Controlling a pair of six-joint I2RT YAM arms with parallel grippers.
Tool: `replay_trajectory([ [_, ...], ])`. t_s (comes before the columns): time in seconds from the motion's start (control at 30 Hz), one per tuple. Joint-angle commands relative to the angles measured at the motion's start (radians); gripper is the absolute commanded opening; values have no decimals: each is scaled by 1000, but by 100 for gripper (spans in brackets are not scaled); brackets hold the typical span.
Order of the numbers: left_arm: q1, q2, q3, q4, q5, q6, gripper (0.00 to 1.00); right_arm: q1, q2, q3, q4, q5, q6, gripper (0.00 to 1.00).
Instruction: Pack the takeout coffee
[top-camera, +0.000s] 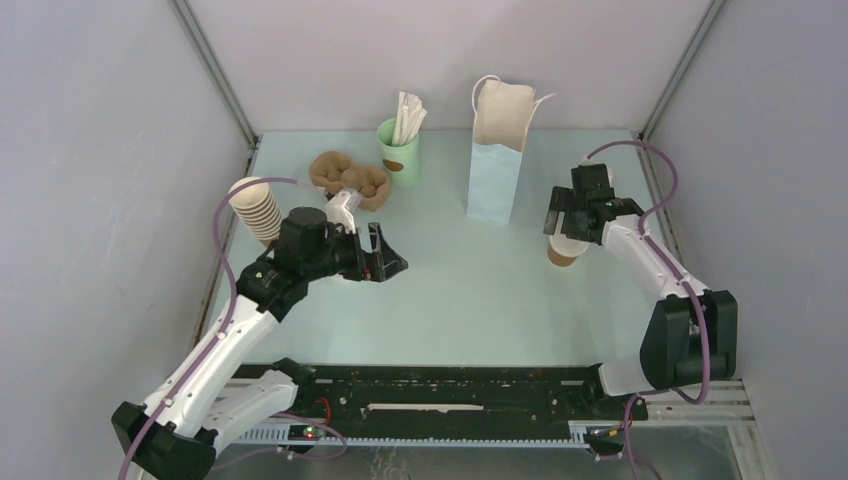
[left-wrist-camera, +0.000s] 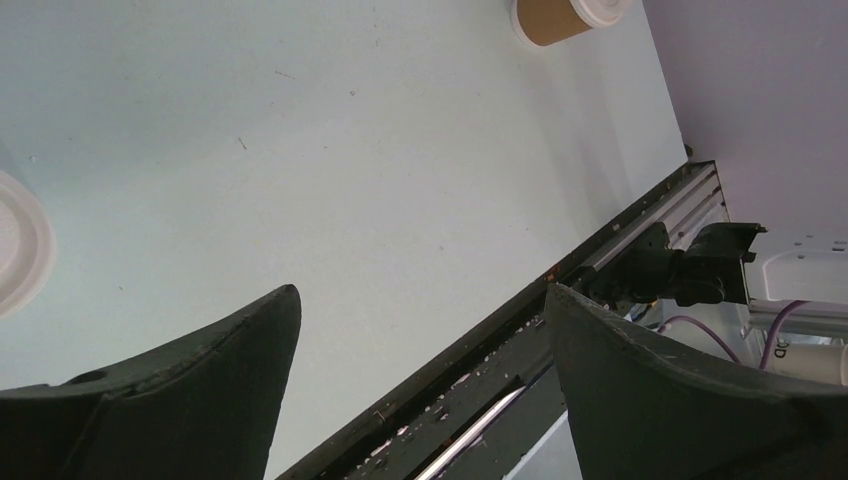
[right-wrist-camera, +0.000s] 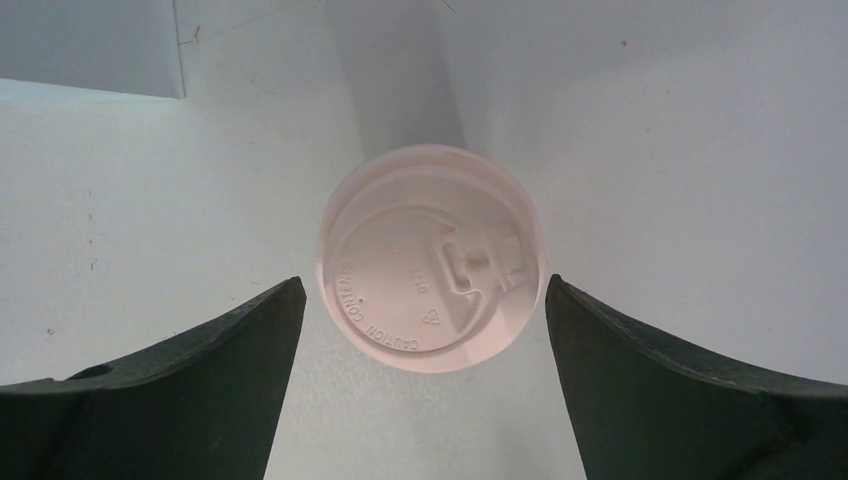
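The right pincer (top-camera: 564, 236) is hovering directly above the coffee (top-camera: 561, 257), which is standing upright on the worktop (top-camera: 470, 290) at its right side, near the open blue bag (top-camera: 497, 150) but apart from it. Seen from the right wrist, the fingers (right-wrist-camera: 200, 380) are spreading wide to either side of the white lid (right-wrist-camera: 430, 258), touching nothing. The left pincer (top-camera: 385, 262) is hanging over the worktop's left half, likewise gaping wide and gripping nothing. Behind it, a cup stack (top-camera: 257, 208) and a green cup (top-camera: 398, 152) holding white sticks (top-camera: 408, 115) are standing.
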Motion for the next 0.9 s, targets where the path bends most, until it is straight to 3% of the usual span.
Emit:
replay_trajectory([
  [0.0,-3,-9,16,32,-16,-13,96,13,-22,53,-37,40,-19,100],
  [0.23,5,2,43,-7,-68,1,97,125,-132,93,-146,65,2,100],
  [0.53,11,-13,42,-18,-142,-58,98,539,-284,38,-234,76,85,100],
  [0.87,10,-112,-4,14,-210,-215,99,619,-447,-79,-221,20,80,100],
])
